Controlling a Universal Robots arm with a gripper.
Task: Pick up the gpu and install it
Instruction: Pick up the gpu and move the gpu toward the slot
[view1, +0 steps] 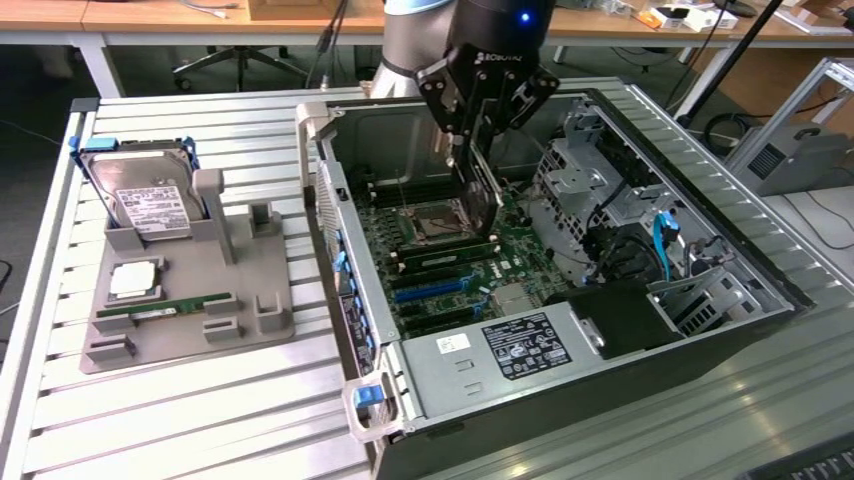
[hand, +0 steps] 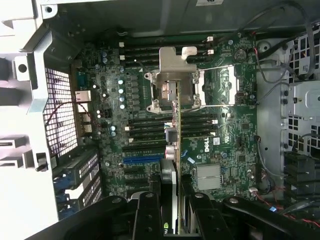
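Note:
The gpu (view1: 482, 200) is a thin dark card hanging on edge inside the open computer case (view1: 350, 330). My gripper (view1: 470, 135) is shut on its upper edge. The card's lower end hovers over the motherboard (view1: 514, 300), beside the processor socket (view1: 435, 226). In the wrist view the gpu (hand: 178, 145) appears edge-on as a thin line between the two black fingers (hand: 149, 217). It runs across the socket (hand: 167, 82) and the memory slots, with the blue expansion slot (hand: 142, 160) just to one side. Whether the card touches any slot is hidden.
On the exterior view's left, a grey fixture (view1: 187, 330) on the slatted table holds a hard drive (view1: 147, 205), a green memory stick (view1: 167, 307) and a small silver square part (view1: 134, 281). Inside the case, the drive cage (view1: 587, 185) and power supply (view1: 501, 345) flank the board.

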